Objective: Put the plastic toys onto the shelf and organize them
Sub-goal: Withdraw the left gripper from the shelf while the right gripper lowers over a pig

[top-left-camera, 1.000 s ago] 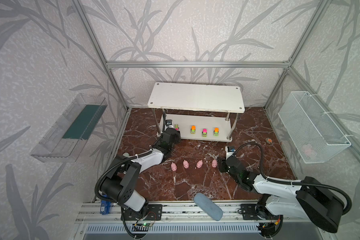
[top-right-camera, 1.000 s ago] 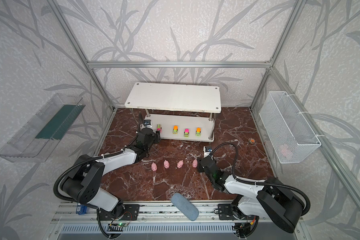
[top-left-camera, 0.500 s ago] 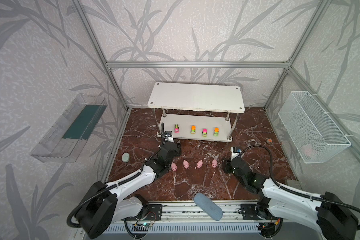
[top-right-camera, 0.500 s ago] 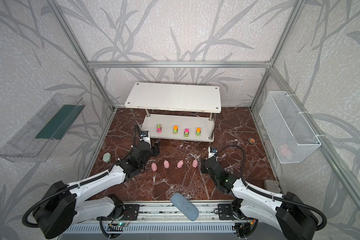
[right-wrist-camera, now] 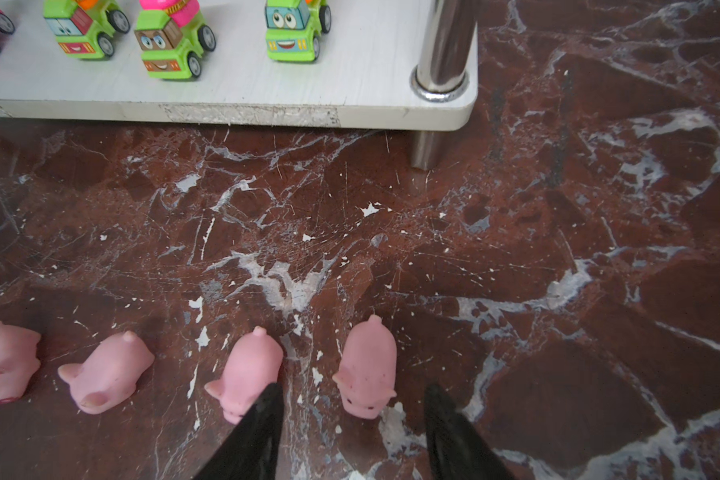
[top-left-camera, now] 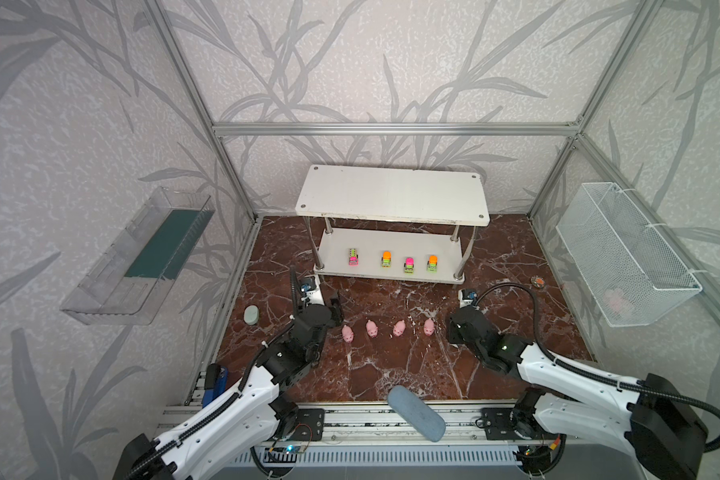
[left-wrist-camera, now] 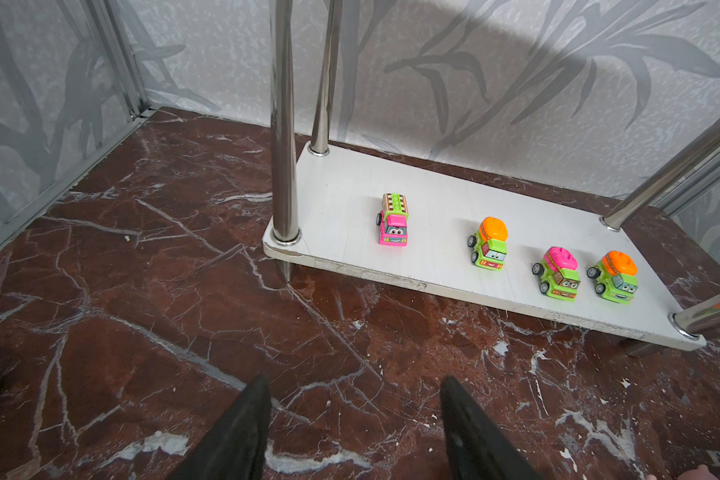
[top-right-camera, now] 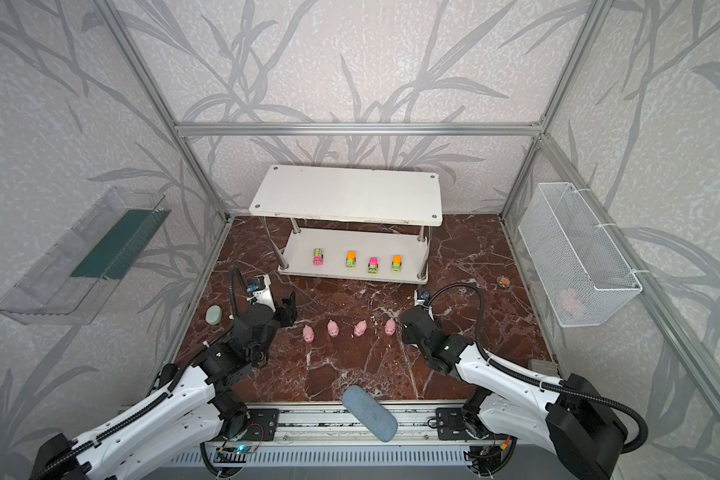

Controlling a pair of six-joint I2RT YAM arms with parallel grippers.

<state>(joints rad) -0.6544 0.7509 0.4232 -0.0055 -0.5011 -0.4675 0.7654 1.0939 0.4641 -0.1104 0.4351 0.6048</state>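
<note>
Holds left jaws apart, empty, above desk; right jaws apart, flanking rightmost pig, not touching. Has four trucks on shelf lower board, pigs rowed nearer.

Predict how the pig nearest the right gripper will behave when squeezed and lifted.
The pig looks soft and rubbery, so it probably squashes rather than cracks. Small beside the right gripper, it is likely very light. Low and matte, it should slide, not roll, if pushed.
</note>
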